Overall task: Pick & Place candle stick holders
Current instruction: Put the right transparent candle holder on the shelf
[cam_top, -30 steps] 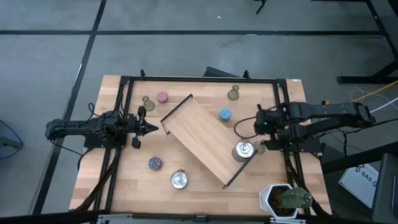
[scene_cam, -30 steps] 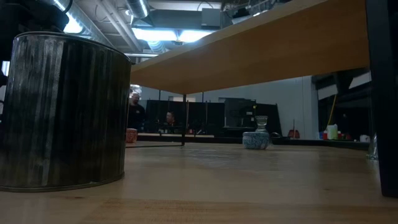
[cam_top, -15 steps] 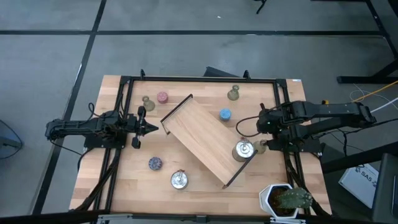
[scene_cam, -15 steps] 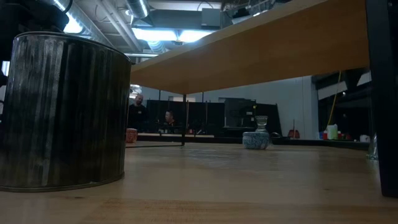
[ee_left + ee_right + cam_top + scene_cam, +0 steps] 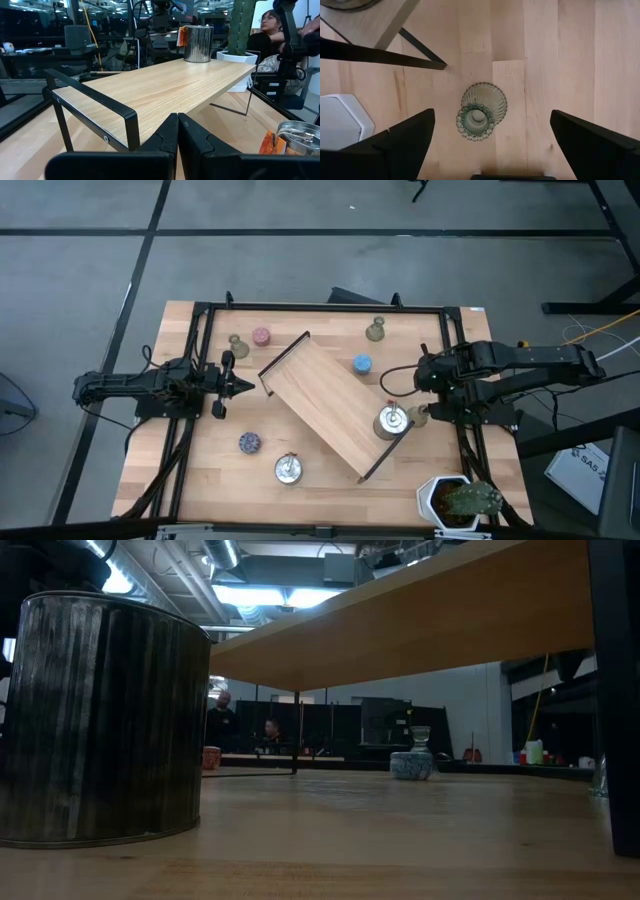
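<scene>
Above, the right gripper (image 5: 485, 145), fingers spread wide, hangs over a green holder (image 5: 481, 111) near the table's (image 5: 320, 320) right edge; left gripper (image 5: 243, 387), pressed together, waits at left edge.

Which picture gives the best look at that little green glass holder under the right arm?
The right wrist view: the green holder sits centred between its open jaws. The high view shows only a speck; the low view shows just a bit at its right edge; the left wrist view doesn't show it.

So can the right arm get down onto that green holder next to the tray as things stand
Probably yes. The right gripper hangs open right above the green holder, which stands alone on bare table; the tray's leg and the white pot sit off to one side.
</scene>
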You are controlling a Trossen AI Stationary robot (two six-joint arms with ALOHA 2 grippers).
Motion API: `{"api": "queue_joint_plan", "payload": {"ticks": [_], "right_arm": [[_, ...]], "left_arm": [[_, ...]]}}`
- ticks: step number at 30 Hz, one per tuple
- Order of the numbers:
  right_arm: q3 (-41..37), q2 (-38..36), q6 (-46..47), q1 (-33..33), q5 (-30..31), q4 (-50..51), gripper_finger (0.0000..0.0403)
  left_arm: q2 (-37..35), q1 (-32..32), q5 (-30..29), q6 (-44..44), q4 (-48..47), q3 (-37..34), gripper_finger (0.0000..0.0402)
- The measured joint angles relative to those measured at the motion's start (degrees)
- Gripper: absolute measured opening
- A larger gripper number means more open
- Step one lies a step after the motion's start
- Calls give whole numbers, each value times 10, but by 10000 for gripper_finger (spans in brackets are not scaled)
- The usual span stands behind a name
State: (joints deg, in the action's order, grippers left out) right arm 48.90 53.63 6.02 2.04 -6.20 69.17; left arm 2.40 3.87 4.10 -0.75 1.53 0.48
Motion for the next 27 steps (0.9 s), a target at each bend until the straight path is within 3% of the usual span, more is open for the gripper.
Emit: {"api": "queue_joint_plan", "payload": {"ticks": [12, 27], "right_arm": [[0, 6, 5, 0, -1, 3, 399], [0, 69, 6, 0, -5, 9, 399]], "left_arm": [[0, 0, 0, 0, 0, 0, 4], [0, 0, 0, 0, 0, 0, 4]]}}
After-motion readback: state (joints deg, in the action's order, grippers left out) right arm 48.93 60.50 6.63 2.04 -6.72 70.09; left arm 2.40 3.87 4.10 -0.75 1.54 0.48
